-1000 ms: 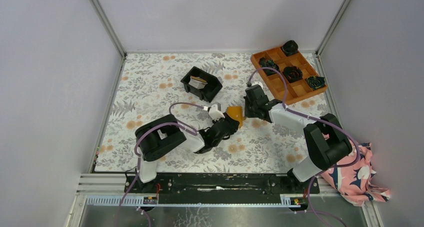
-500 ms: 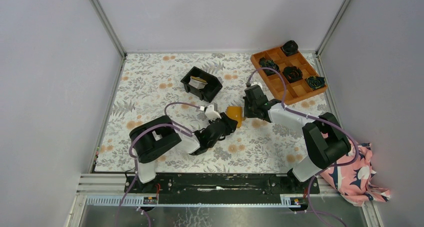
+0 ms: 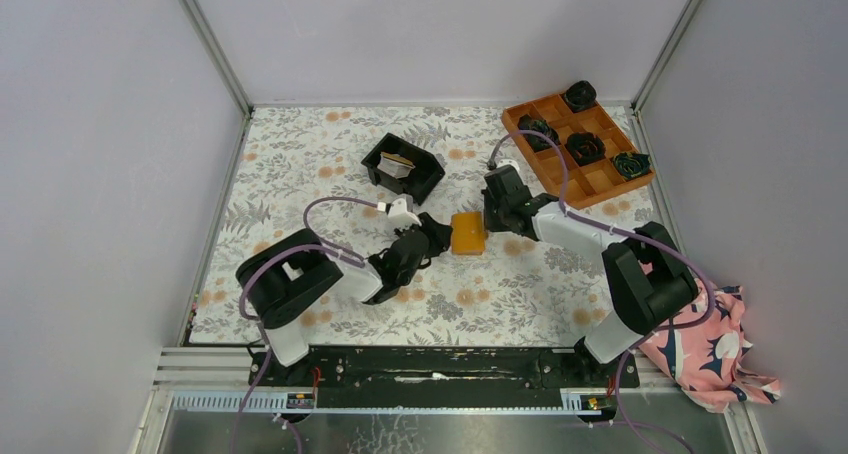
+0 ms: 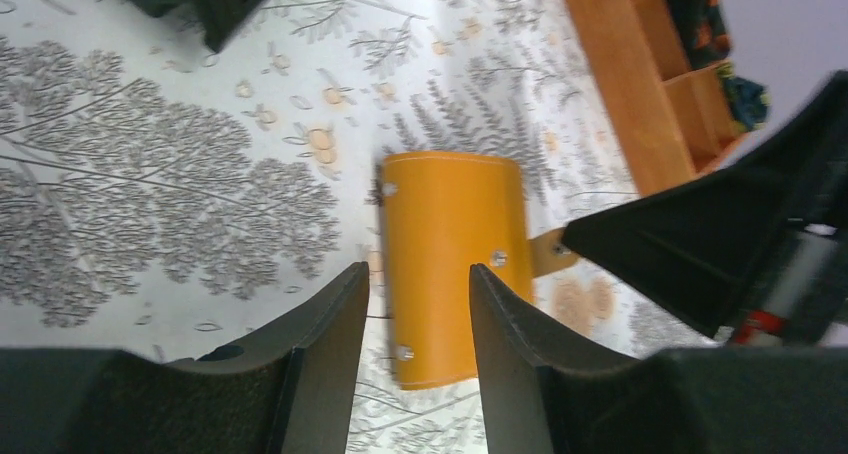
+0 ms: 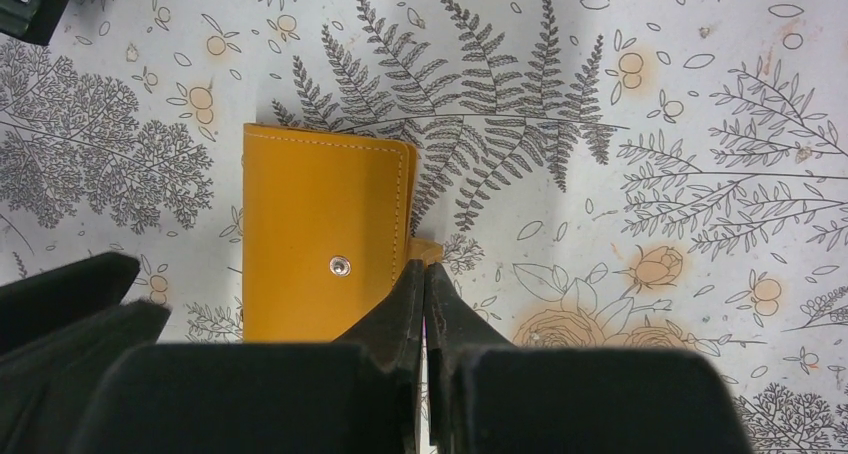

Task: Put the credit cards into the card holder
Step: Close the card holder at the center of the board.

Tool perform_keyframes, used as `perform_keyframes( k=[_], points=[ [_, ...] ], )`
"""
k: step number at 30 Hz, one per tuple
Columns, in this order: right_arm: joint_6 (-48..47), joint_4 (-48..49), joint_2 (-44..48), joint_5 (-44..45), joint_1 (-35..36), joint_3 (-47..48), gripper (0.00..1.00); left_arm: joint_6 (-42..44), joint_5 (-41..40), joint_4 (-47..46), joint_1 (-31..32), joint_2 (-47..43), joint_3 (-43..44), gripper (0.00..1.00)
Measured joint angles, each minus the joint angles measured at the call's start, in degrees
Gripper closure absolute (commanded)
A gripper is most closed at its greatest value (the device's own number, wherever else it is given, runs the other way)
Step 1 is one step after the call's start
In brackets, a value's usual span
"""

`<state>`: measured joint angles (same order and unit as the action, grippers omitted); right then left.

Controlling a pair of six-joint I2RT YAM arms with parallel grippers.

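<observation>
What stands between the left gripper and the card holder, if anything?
Nothing visible does. The left gripper is open, and the closed card holder lies flat just past its fingertips. The right gripper appears shut on the holder's small tab at the opposite side, out of that path.

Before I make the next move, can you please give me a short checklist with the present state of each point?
1. Wallet lies flat on the table: ok.
2. Right gripper is shut on the wallet's small side tab: ok.
3. Left gripper is open and carries nothing: ok.
4. Wallet is opened so that its pockets show: not ok, it is folded shut with the snap side up.
5. Cards wait in the black bin: ok. How many: cannot tell.
6. Left gripper is clear of the wallet: cannot tell, its fingers are at the wallet's end.
</observation>
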<state>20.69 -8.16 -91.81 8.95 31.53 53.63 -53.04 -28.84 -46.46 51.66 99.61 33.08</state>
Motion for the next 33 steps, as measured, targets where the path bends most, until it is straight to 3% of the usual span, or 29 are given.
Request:
perform_keyframes(
  k=[8,33],
  points=[
    [-0.3,-0.8,-2.5,0.2,1.2,2.8,1.00,1.8,3.3,-3.3,-1.4,7.0,-0.4,0.53],
    [-1.0,-3.3,-7.3,2.5,4.6,6.8,1.00,3.1,8.5,-6.5,-1.4,10.2,1.9,0.57]
  ],
)
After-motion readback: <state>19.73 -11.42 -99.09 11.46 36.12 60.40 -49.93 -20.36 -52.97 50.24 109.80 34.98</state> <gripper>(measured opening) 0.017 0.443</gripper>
